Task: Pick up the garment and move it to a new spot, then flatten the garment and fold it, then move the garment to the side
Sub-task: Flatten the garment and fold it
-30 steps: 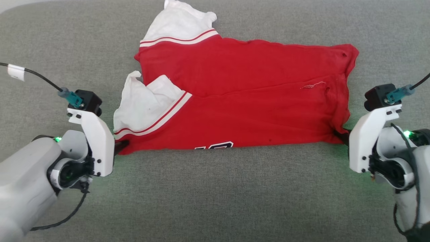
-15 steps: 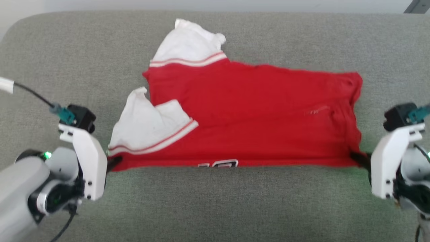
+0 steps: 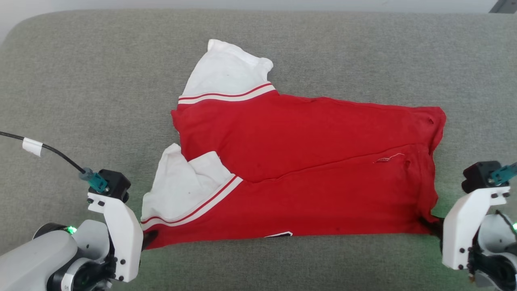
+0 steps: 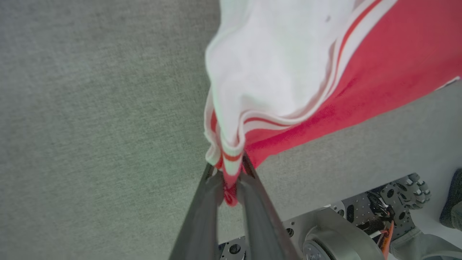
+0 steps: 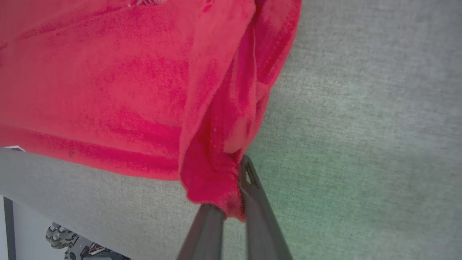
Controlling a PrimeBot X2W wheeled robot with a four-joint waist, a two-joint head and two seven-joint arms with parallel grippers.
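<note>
Head view: the garment (image 3: 307, 173), red with white cuffs, lay folded on the grey cushion (image 3: 80, 81). The left gripper (image 3: 148, 235) and the right gripper (image 3: 430, 223) pinched its near corners. Left wrist view: jaws clamped striped cuff fabric. Right wrist view: jaws clamped bunched red cloth.

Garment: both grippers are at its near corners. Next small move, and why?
Probably let go of both corners together. The left gripper is shut on the white-cuff corner of the garment, the right gripper on the red corner; the near edge runs straight between them and the rest lies flat on the grey cushion, so letting go should leave the fold in place.
</note>
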